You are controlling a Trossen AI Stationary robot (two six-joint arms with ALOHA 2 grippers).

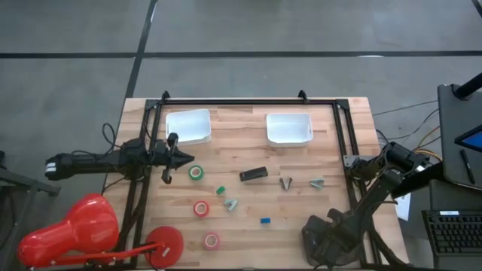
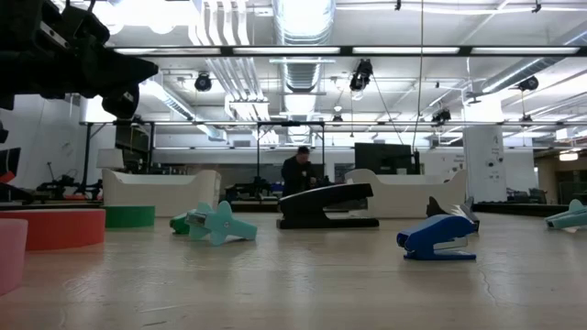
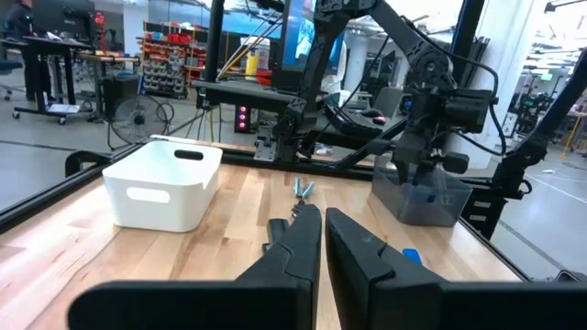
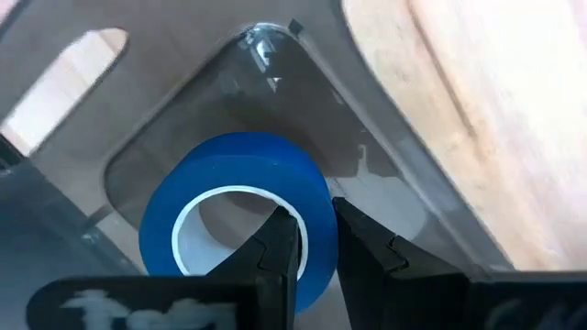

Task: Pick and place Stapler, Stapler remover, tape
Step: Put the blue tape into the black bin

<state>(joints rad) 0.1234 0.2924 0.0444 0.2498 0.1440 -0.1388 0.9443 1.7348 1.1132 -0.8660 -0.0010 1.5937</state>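
Right gripper [image 4: 312, 240]: pinching blue tape [image 4: 234, 215] wall inside clear bin [image 4: 367, 147] | advice: part fingers fully before lifting clear | left gripper [image 1: 183, 157]: closed, empty, beside green tape [image 1: 196, 172]

My right gripper [image 4: 312, 240] sits over a tape roll [image 4: 234, 215] in the bin [image 4: 385, 156], with the stapler [image 1: 253, 174] mid-table.

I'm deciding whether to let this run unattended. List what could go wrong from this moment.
1. The right gripper pinches only the wall of the blue tape roll over a clear bin; so thin a hold may slip, or the roll may cling on release.
2. The left gripper, shut, hangs close to the green tape roll and the white bin; descending shut could shove the roll instead of grasping it.
3. The stapler lies untouched.
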